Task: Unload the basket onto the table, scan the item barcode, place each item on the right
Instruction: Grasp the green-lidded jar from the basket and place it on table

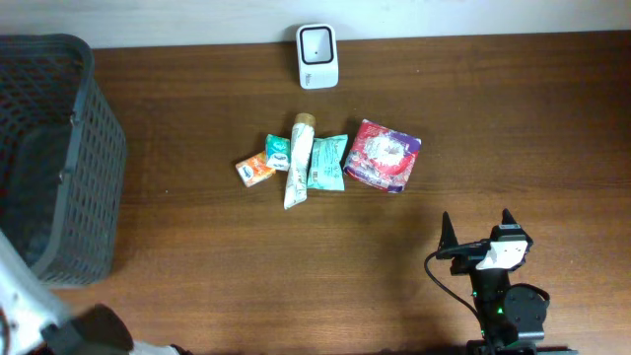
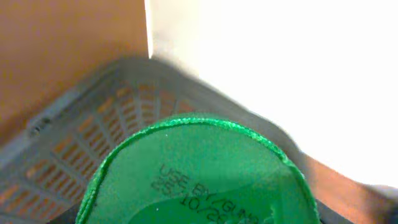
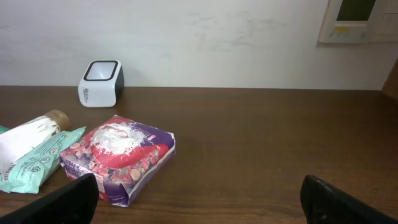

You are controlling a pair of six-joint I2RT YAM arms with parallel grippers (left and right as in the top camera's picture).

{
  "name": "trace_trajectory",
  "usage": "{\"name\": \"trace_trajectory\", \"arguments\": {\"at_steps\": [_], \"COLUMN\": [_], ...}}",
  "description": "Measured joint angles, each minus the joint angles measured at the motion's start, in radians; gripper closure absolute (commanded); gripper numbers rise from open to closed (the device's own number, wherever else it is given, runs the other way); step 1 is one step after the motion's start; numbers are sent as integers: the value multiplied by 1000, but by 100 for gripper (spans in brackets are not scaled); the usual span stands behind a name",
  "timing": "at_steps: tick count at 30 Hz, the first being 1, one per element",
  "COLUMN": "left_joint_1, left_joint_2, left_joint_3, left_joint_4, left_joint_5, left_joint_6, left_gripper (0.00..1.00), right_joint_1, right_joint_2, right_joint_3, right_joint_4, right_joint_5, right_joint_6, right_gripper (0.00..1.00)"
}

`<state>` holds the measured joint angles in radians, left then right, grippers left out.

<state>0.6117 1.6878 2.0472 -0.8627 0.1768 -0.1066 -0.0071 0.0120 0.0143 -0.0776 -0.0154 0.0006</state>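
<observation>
Reading the left wrist view, I see a green item with use-by print before the basket, unseen overhead, left gripper state I cannot tell, right gripper wide open, scanner at far edge of the table.

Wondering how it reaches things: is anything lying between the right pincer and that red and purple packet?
Nothing visible does. Only bare table lies between the open right pincer and the red and purple packet.
</observation>
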Motion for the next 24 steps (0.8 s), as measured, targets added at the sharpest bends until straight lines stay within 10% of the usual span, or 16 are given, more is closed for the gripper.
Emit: {"name": "trace_trajectory", "arguments": {"at_steps": [7, 13, 24], "left_joint_1": [-290, -689, -787], "left_joint_2": [-141, 56, 594], "left_joint_3": [2, 4, 0], "left_joint_4": [-5, -202, -207], "left_joint_5": [351, -36, -241], "left_joint_6": [-132, -125, -125], "left_gripper": [54, 51, 49], "right_joint_1": [0, 0, 0], "right_joint_2": [0, 0, 0], "right_joint_3": [0, 0, 0], "right_joint_4": [0, 0, 0], "right_joint_5": [0, 0, 0], "right_joint_6": [0, 0, 0], "right_gripper": [1, 1, 1]}}
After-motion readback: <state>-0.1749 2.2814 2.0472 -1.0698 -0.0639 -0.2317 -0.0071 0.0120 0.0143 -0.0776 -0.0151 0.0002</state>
